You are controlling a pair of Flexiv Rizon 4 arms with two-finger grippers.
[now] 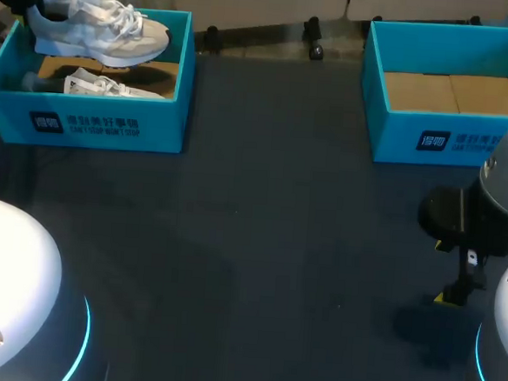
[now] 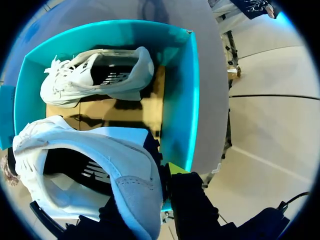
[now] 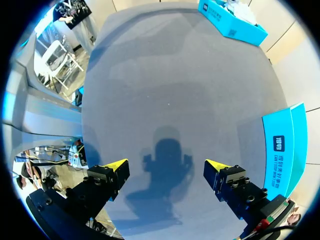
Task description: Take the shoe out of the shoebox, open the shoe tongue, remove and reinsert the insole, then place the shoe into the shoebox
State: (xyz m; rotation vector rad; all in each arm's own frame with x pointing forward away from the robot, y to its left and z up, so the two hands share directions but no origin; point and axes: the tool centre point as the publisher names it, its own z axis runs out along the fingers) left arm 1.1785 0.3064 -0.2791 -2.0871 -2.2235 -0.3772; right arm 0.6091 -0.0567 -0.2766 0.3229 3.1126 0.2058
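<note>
The shoe [image 1: 100,27] [image 2: 100,170] is white and hangs in the air just above the far side of the left shoebox [image 1: 84,125] [image 2: 185,100], with its toe to the right and its sole down. The left jaws are closed on its heel from two sides. In the left wrist view one yellow tip [image 2: 175,167] shows beside the heel, and the opening of the shoe faces the camera. The left arm [image 1: 9,269] comes in from the near left corner. Its far end, at the heel of the shoe, is dark and hard to make out in the head view.

A second shoe [image 1: 109,86] [image 2: 95,75], also white, lies inside the same box on the brown cardboard bottom, under the first shoe and a little nearer. This box is blue and stands at the far left of the dark tabletop [image 1: 278,227] [image 3: 175,75].

The right shoebox [image 1: 441,138] [image 3: 285,145] is of the same blue and stands at the far right. Inside it only the brown cardboard bottom shows.

The right arm [image 1: 497,199] is at the right edge, nearer than the right shoebox. Its jaws point down above the tabletop and are wide open. The two fingers [image 3: 112,172] stand well apart and hold nothing. Their shadow falls on the tabletop between them.
</note>
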